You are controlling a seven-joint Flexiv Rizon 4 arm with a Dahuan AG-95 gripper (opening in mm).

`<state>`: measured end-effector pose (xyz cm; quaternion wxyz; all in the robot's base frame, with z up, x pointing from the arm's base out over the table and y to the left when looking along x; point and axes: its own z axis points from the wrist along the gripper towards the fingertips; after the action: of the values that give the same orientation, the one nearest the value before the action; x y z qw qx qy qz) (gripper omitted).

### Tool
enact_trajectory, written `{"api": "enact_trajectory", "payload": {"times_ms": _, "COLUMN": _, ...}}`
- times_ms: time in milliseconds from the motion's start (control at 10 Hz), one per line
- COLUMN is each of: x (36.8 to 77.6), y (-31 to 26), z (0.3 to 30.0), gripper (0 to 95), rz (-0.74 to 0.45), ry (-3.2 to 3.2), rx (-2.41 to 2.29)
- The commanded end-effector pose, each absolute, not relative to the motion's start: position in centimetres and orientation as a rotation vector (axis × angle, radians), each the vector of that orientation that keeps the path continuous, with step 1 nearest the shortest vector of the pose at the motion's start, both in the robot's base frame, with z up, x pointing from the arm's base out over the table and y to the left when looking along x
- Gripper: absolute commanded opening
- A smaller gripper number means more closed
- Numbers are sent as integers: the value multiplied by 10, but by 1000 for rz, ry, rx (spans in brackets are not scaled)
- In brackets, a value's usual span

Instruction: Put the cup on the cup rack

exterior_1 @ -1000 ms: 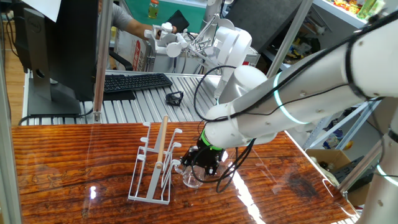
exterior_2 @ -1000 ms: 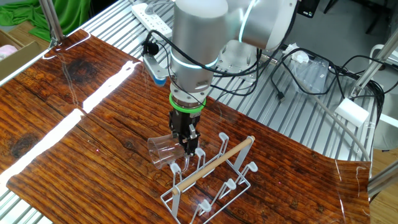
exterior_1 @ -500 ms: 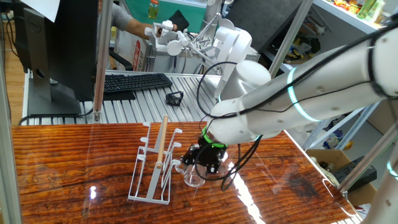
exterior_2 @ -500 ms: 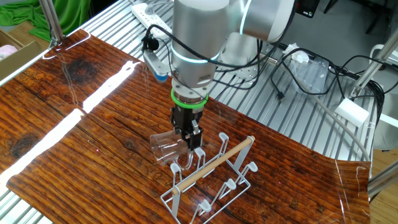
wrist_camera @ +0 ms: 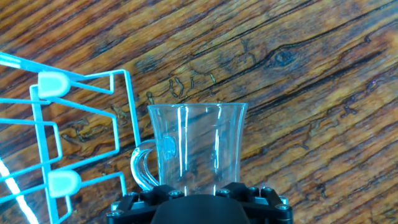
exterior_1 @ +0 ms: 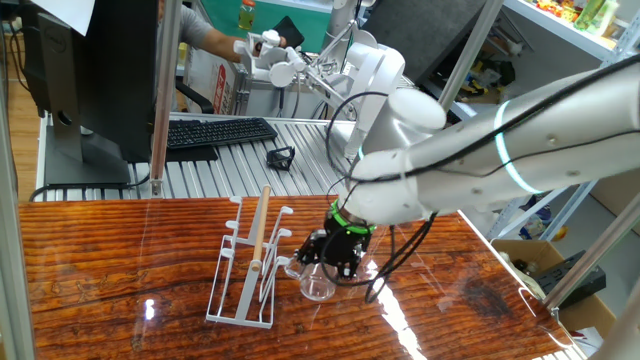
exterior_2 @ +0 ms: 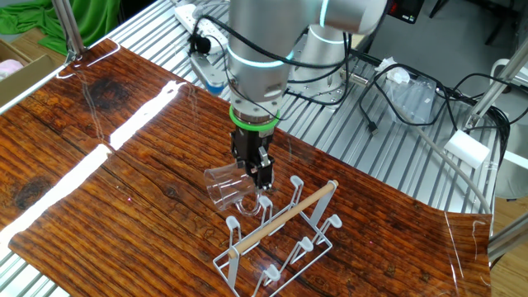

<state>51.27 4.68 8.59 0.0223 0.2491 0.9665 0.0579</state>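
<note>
My jaws are closed on the base of the cup point(wrist_camera: 198, 146), one finger on either side, and I point straight down at the table point(wrist_camera: 323, 74). In the hand view the cup fills the lower middle of the frame, lying on its side with its flared mouth toward the top and its small handle point(wrist_camera: 142, 167) curling out to the left. My gripper point(wrist_camera: 202, 198) shows only as a dark block along the bottom edge, so the fingertips themselves are hidden there.

In the other fixed view my gripper point(exterior_2: 254, 169) sits at the centre of the frame, and the cup point(exterior_2: 224, 186) sticks out sideways to the lower left of it, clear of the wood below. In one fixed view my gripper point(exterior_1: 335, 255) is low and centre, with the cup point(exterior_1: 314, 280) hanging just under and left of it.

The cup rack point(wrist_camera: 74, 140) takes up the left side of the hand view, its wires just beside the cup's handle; whether they touch I cannot tell. In the other fixed view the cup rack point(exterior_2: 280, 239) stands to the lower right of the cup, its wooden rod point(exterior_2: 289, 214) slanting up to the right. In one fixed view the cup rack point(exterior_1: 247, 275) stands left of the cup.

Upper left of that view, beyond the table's far edge, lies a black keyboard point(exterior_1: 215, 131).
</note>
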Motion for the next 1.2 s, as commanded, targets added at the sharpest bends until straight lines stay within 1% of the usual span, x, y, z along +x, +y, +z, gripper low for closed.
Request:
{"api": "enact_trajectory", "payload": {"times_ms": 100, "x": 511, "y": 46, "z": 90, "gripper": 0, "rz": 194, "ry": 3007, "rx": 767}}
{"api": "enact_trajectory", "payload": {"times_ms": 400, "x": 512, "y": 46, "z": 95, "gripper": 0, "rz": 188, "ry": 3013, "rx": 764}}
{"api": "enact_trajectory", "payload": {"times_ms": 800, "x": 516, "y": 44, "z": 110, "gripper": 0, "rz": 195, "ry": 3056, "rx": 746}}
{"api": "enact_trajectory", "payload": {"times_ms": 900, "x": 517, "y": 43, "z": 113, "gripper": 0, "rz": 224, "ry": 3071, "rx": 751}}
{"api": "enact_trajectory", "payload": {"times_ms": 1100, "x": 518, "y": 42, "z": 119, "gripper": 0, "rz": 339, "ry": 3084, "rx": 792}}
{"api": "enact_trajectory", "payload": {"times_ms": 1200, "x": 519, "y": 41, "z": 121, "gripper": 0, "rz": 347, "ry": 3087, "rx": 795}}
